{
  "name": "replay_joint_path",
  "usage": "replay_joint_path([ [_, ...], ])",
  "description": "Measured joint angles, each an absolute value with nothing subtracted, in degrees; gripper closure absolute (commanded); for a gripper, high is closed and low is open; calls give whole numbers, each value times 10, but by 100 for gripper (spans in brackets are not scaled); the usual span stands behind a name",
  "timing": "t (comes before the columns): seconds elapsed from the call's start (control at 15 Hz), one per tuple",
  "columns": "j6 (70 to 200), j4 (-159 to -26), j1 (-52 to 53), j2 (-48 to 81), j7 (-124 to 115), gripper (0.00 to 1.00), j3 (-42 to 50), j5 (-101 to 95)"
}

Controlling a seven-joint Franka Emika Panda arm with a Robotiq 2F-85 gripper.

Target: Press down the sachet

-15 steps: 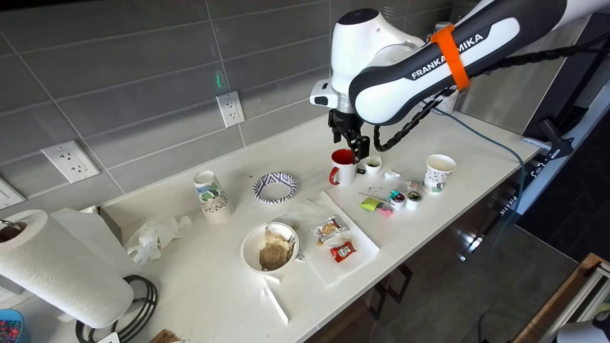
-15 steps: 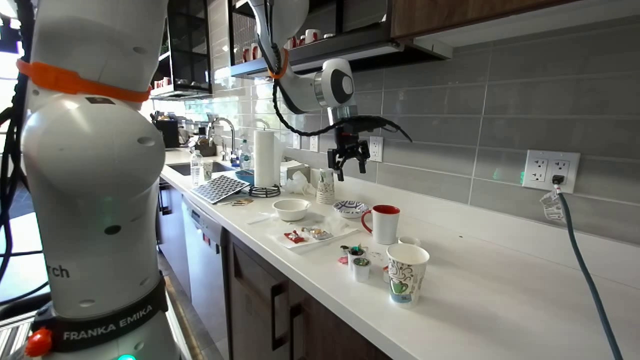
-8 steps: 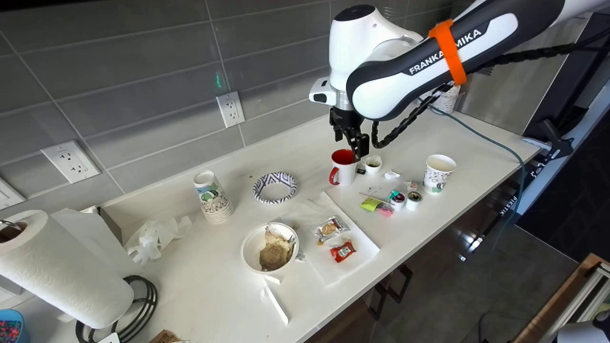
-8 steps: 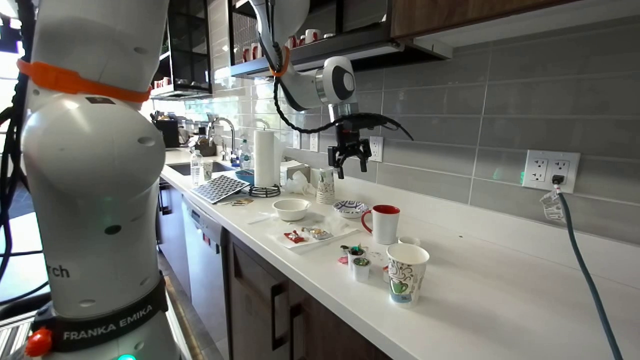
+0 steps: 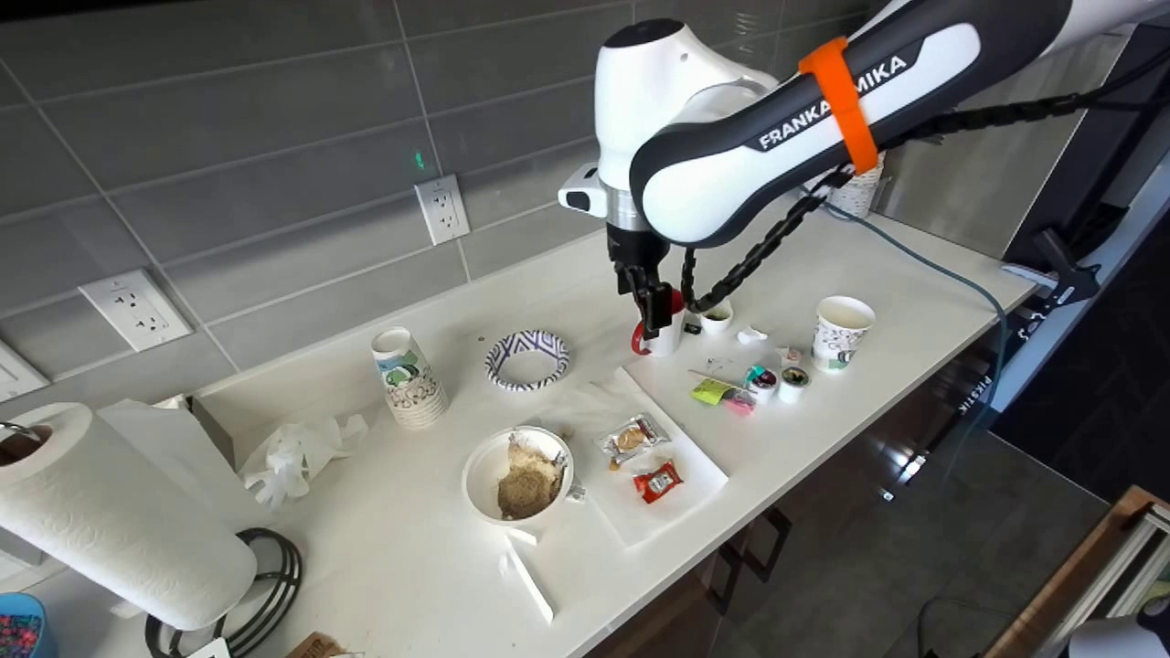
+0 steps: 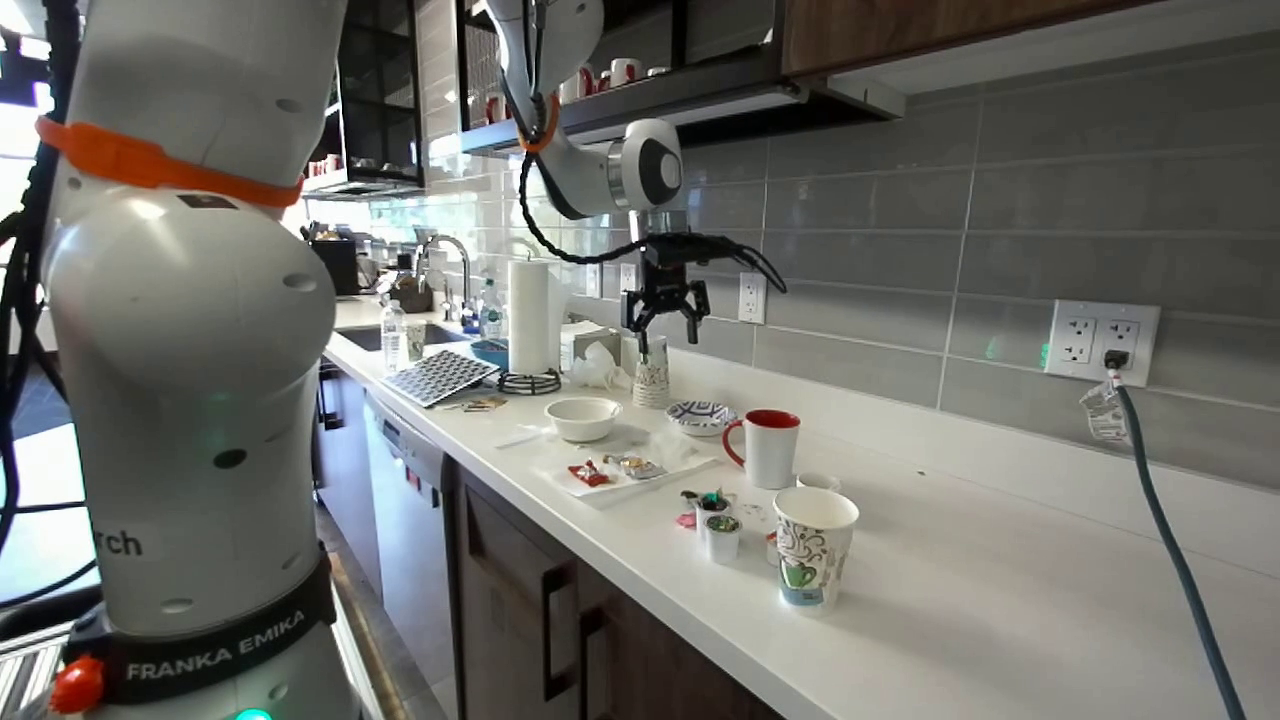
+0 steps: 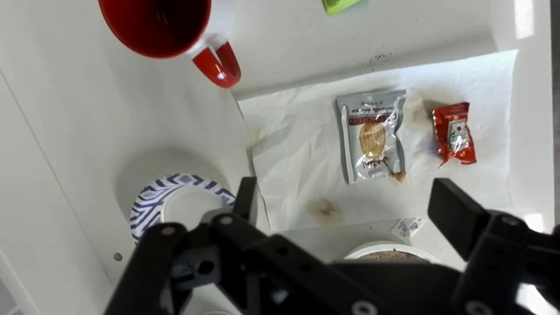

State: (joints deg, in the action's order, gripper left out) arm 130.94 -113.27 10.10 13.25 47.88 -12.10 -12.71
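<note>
1. The gripper (image 6: 667,336) is hanging above the surface (image 5: 411,557), its jaws standing wide apart.
2. The silver sachet (image 7: 373,134) is lying on the white paper (image 7: 297,170).
3. The red sachet (image 7: 455,133) is lying near it on the same paper.
4. The red-lined mug (image 6: 771,452) and the white bowl (image 6: 580,427) are standing near the paper.

Gripper (image 6: 667,342) hangs higher than mug (image 6: 772,452), jaws apart; red sachet (image 6: 589,474), silver sachet (image 6: 637,467) lie on mug's handle side.
</note>
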Motion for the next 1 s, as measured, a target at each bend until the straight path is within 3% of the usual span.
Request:
replay_joint_path([
  [0.53,1453,-1219,125,130,476,0,-155,-141],
  [1.0,1463,-1277,121,118,441,0,-159,-117],
])
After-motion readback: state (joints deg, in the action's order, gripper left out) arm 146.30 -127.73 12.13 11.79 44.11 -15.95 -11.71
